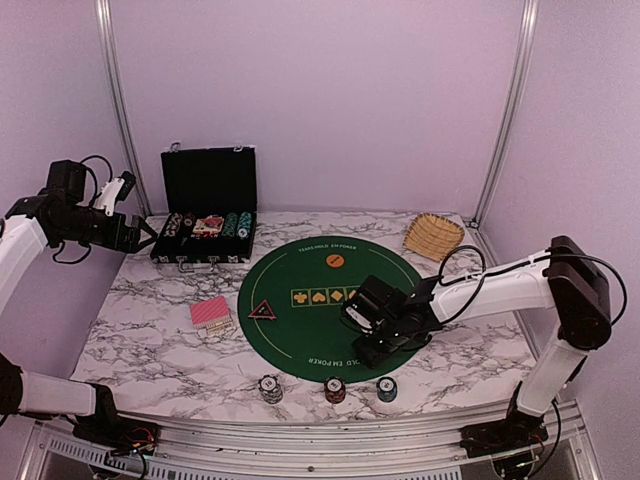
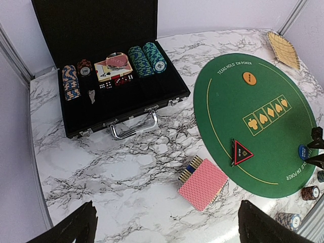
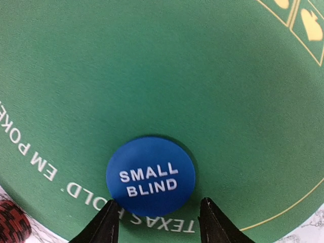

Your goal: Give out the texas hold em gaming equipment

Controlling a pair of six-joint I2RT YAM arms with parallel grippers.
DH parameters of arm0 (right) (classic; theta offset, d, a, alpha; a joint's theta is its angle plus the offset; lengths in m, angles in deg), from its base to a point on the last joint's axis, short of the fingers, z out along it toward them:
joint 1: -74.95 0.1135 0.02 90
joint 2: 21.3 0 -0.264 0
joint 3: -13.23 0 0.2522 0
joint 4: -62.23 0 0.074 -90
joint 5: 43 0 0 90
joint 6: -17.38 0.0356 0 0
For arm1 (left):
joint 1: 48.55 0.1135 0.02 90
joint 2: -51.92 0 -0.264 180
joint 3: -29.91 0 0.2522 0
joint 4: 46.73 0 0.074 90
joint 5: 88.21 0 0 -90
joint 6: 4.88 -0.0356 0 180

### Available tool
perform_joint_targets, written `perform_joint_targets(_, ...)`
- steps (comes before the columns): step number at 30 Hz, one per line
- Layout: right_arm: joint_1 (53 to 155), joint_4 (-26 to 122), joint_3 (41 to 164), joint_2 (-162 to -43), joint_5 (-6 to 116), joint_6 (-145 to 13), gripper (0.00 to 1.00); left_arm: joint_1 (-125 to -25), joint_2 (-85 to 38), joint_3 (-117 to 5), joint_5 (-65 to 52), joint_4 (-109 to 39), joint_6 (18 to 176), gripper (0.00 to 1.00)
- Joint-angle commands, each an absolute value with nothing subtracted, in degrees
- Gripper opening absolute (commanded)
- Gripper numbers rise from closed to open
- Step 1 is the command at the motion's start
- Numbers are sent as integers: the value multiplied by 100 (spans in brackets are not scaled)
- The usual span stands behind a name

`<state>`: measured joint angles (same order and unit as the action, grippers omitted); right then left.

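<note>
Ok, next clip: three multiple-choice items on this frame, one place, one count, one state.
1. Where on the green mat does the blue button lie? A centre; B near rim, by lettering; C far rim.
2. How many chip stacks stand along the table's near edge? A one; B five; C three.
3. The right gripper is: A open; B shut, empty; C shut on the button.
Key: 1B, lettering curves beside it; 2C, black-white, red and teal; 3A, fingers apart, button flat on the mat.
</note>
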<state>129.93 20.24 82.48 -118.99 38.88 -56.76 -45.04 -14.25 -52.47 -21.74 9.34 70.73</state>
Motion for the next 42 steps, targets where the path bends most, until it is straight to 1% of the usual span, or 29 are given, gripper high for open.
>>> perform_joint_targets(1, 12747, 1777, 8004, -11536, 3672, -5600, 52, -4481, -1393, -5400, -2213, 1062, 7059, 99)
perform_joint_targets(8, 12574, 1611, 7770, -11162, 3617, -5592, 50, -4484, -1410, -5416, -2218, 1060, 7053, 99)
perform_joint_targets(9, 12572, 1605, 7795, -11122, 3658, -5598, 52, -4485, -1409, -5416, -2220, 1058, 7048, 99)
perform_joint_targets(11, 12588, 1657, 7927, -11092, 3786, -5624, 60, -4483, -1413, -5414, -2221, 1062, 7039, 99)
perform_joint_targets(12, 12592, 1688, 8061, -11113, 3839, -5633, 61, -4486, -1405, -5413, -2222, 1063, 7045, 99)
perform_joint_targets(21, 12701, 1890, 9063, -12011, 4280, -5925, 61, -4482, -1319, -5396, -2181, 1079, 7027, 99)
perform_joint_targets(28, 12719, 1928, 9271, -12415, 4244, -6026, 58, -4486, -1340, -5450, -2207, 1080, 7030, 99)
perform_joint_targets(42, 12720, 1902, 8898, -12495, 4049, -6145, 48, -4480, -1327, -5519, -2199, 1115, 7030, 99)
